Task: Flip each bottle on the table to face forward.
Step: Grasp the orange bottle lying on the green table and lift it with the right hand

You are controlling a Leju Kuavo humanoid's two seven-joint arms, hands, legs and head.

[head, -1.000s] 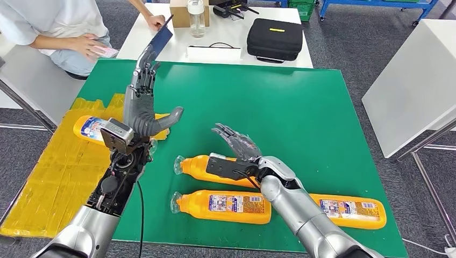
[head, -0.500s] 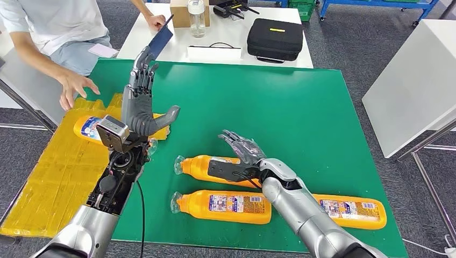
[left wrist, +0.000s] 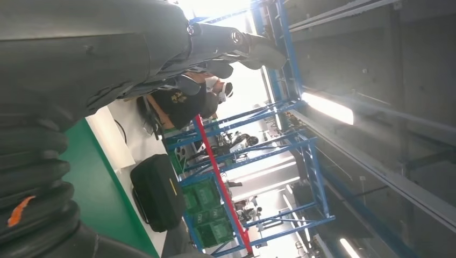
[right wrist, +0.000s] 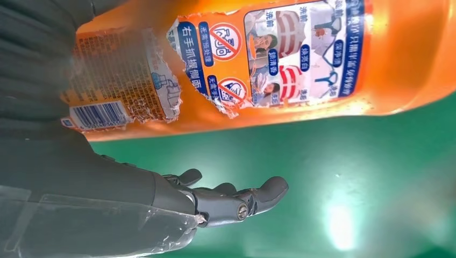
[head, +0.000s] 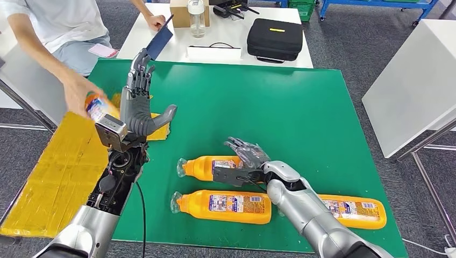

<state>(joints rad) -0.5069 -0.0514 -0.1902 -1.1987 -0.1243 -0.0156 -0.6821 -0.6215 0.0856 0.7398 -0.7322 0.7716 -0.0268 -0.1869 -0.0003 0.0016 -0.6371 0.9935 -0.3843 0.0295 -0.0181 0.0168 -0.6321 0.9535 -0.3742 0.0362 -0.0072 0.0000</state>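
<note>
Three orange bottles lie on the green table [head: 279, 97]. My right hand [head: 247, 158] hovers low over the far bottle [head: 207, 166], its fingers apart and nothing in its grasp. In the right wrist view that bottle's torn back label [right wrist: 226, 59] fills the frame beside my dark fingers [right wrist: 236, 201]. Nearer me lies a second bottle [head: 226, 206] with its label up. A third bottle [head: 355, 211] rests at the right, partly behind my right forearm. My left hand [head: 139, 107] stands raised over the table's left part, fingers spread and empty. A person's hand lifts a fourth bottle [head: 97, 106] beside it.
Yellow padding [head: 54, 177] covers the left part of the green table. A white table behind holds a black case [head: 275, 38], a clear jar [head: 196, 17] and a cardboard box [head: 180, 13]. Another white table [head: 414, 80] stands at the right. A seated person [head: 48, 27] is at the far left.
The person's hand reached in and picked the fourth bottle up off the yellow padding. My right hand has dropped lower over the far bottle. My left hand stays raised.
</note>
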